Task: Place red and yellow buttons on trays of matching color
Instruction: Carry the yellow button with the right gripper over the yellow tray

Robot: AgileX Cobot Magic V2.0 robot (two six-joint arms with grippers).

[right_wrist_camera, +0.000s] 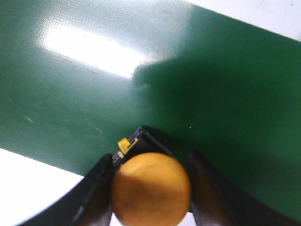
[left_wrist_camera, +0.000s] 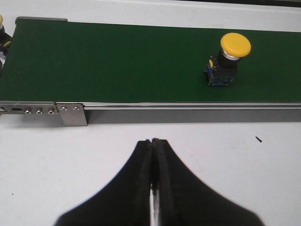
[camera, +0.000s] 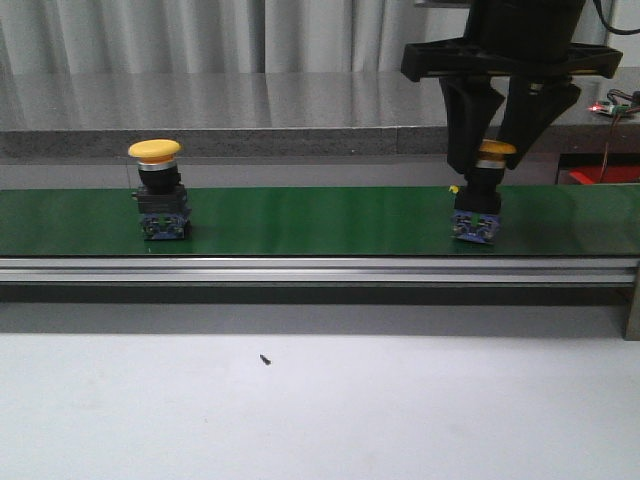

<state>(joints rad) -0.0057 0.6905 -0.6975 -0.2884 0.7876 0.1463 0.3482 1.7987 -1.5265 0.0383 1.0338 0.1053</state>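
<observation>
Two yellow mushroom-head buttons stand upright on the green conveyor belt (camera: 320,215). The left button (camera: 160,190) stands free and also shows in the left wrist view (left_wrist_camera: 228,59). My right gripper (camera: 490,160) comes down over the right button (camera: 478,210), with a finger on each side of its yellow cap (right_wrist_camera: 151,188). The jaws press against the cap, and the button's base still rests on the belt. My left gripper (left_wrist_camera: 154,141) is shut and empty over the white table, on the near side of the belt. No red button and no tray is in view.
The belt's metal rail (camera: 320,268) runs along its front edge, with a bracket (left_wrist_camera: 71,114) near the belt end. A small black screw (camera: 265,359) lies on the white table. Something red (camera: 600,176) sits behind the belt at far right. A yellow-and-black part (left_wrist_camera: 3,35) shows past the belt end.
</observation>
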